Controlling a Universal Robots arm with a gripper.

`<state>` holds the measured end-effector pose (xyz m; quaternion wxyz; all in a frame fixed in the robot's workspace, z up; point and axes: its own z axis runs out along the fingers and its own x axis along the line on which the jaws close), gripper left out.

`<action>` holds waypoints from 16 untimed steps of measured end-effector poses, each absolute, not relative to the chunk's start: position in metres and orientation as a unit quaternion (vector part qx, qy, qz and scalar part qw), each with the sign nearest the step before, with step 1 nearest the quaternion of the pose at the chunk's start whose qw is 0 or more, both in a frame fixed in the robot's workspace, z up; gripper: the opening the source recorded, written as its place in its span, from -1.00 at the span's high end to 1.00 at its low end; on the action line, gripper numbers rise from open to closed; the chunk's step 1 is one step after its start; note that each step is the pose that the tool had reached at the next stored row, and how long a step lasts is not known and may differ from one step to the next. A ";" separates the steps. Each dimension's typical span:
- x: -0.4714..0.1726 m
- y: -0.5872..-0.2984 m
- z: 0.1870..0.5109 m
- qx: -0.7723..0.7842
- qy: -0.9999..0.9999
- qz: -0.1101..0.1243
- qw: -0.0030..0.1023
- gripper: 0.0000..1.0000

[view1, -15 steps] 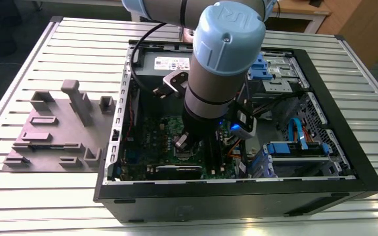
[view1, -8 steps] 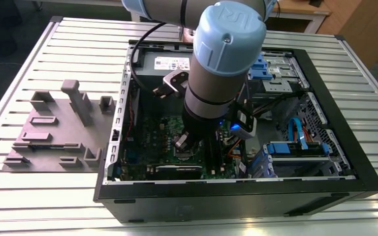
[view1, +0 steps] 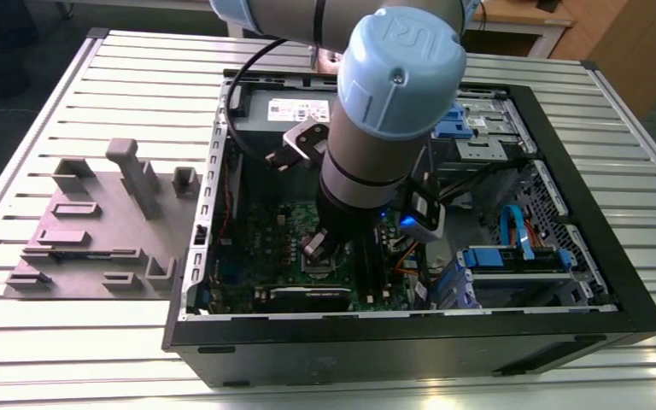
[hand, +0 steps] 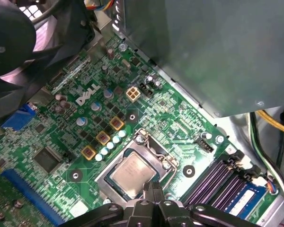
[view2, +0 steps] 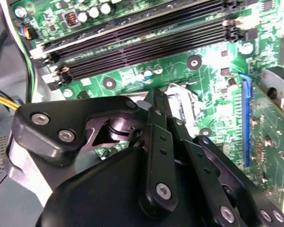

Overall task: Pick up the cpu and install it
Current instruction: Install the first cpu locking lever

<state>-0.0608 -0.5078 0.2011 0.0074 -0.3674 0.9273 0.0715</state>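
Gripper (hand: 152, 190) fingers pinched together, holding nothing, right above the cpu (hand: 131, 175). You see the cpu lying flat in its socket frame (hand: 154, 144) on the green motherboard (hand: 189, 124).

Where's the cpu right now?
In the first wrist view the cpu sits in the socket frame of the green motherboard, just ahead of the claw, beside the memory slots.

Bright overhead light is washing the slatted table (view1: 100, 77) evenly, the case interior (view1: 305, 248) is sitting in shadow, and glare is blooming on the green board (view2: 213, 61).
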 end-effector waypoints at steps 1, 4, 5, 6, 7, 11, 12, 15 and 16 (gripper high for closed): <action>-0.061 -0.508 0.201 -0.367 0.927 0.075 0.009 0.80; -0.061 -0.510 0.201 -0.366 0.927 0.078 0.010 0.80; -0.061 -0.510 0.201 -0.364 0.928 0.078 0.010 0.80; -0.061 -0.511 0.201 -0.361 0.929 0.078 0.010 0.80; -0.061 -0.512 0.201 -0.359 0.930 0.077 0.010 0.80; -0.061 -0.513 0.200 -0.346 0.935 0.077 0.011 0.80; -0.061 -0.514 0.200 -0.338 0.938 0.077 0.012 0.80; -0.061 -0.515 0.199 -0.328 0.941 0.077 0.013 0.80; -0.061 -0.515 0.198 -0.326 0.942 0.077 0.013 0.80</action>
